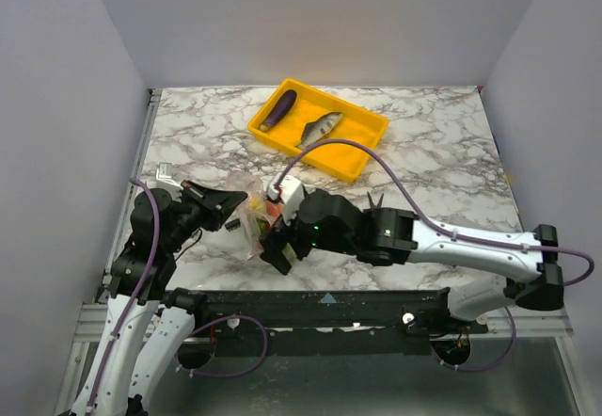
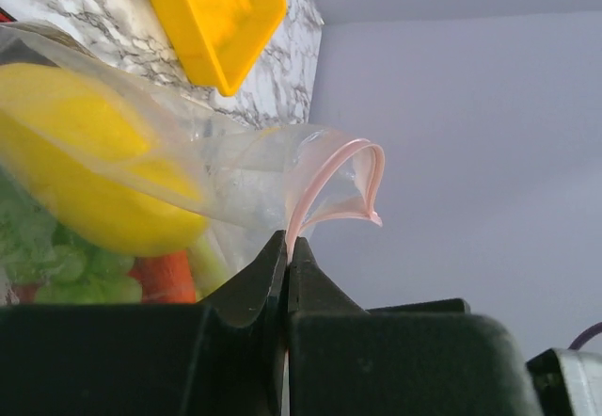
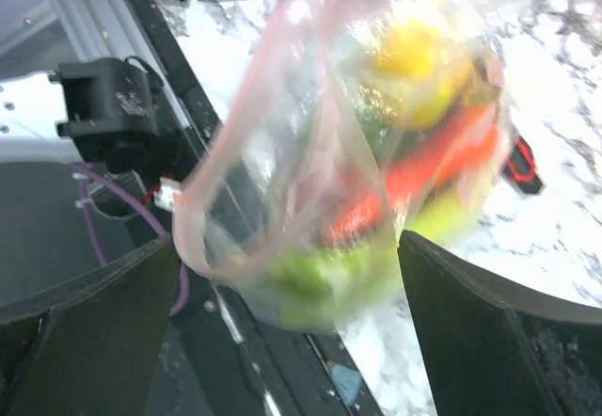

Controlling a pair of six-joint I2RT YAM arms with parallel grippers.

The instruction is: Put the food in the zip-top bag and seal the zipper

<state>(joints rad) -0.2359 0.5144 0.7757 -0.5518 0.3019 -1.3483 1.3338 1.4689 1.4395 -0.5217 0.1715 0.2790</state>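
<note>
Looking down from above, the left gripper [image 1: 235, 201] is pinching the edge of the clear bag [image 1: 254, 216], which is sitting between the two arms near the front of the marble table [image 1: 442, 143]. The right gripper [image 1: 274, 245] is reaching in at the bag's other side. Behind them, an eggplant [image 1: 278, 109] and a fish [image 1: 318, 127] are lying in a yellow tray [image 1: 353, 157].

From the left wrist, the fingers are pressing tight together on the pink zipper [image 2: 329, 176], which is curling in a loop past the tips. A yellow squash [image 2: 85, 162], lettuce [image 2: 56, 265] and something red are showing through the plastic.

From the right wrist, all blurred, the jaws are standing wide apart with the filled bag between them, gripping nothing. A red-and-black knife [image 3: 522, 164] is lying on the table beyond
</note>
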